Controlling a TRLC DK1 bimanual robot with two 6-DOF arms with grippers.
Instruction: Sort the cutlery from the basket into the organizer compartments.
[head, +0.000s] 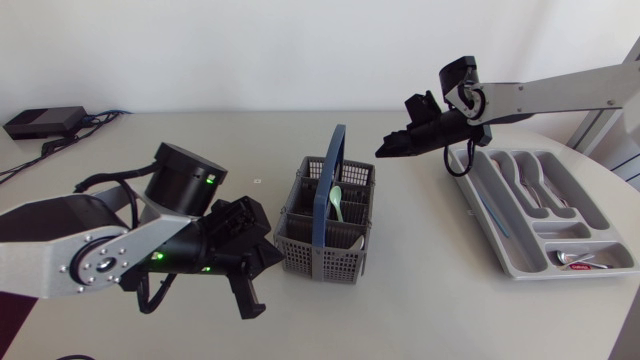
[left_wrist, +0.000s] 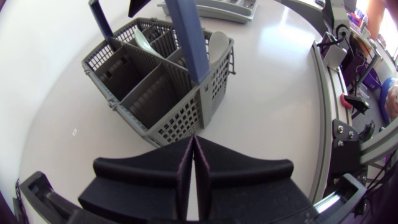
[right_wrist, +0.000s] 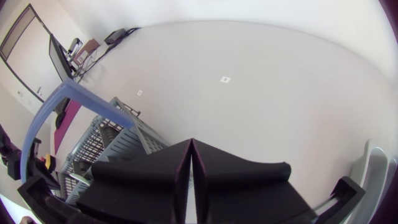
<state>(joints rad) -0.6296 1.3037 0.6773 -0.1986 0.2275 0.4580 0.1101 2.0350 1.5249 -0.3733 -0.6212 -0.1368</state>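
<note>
Left tool is seen closed and empty just before the basket on the desk; right tool, likewise closed and empty, is held between basket and organizer. Cutlery is seen in both.

The basket at mid-frame is matt grey plastic lattice with a smooth blue plastic handle. At right, the organizer is smooth grey plastic (slight sheen), and its cutlery is shiny metal. The desk is white, smooth and matt.
</note>
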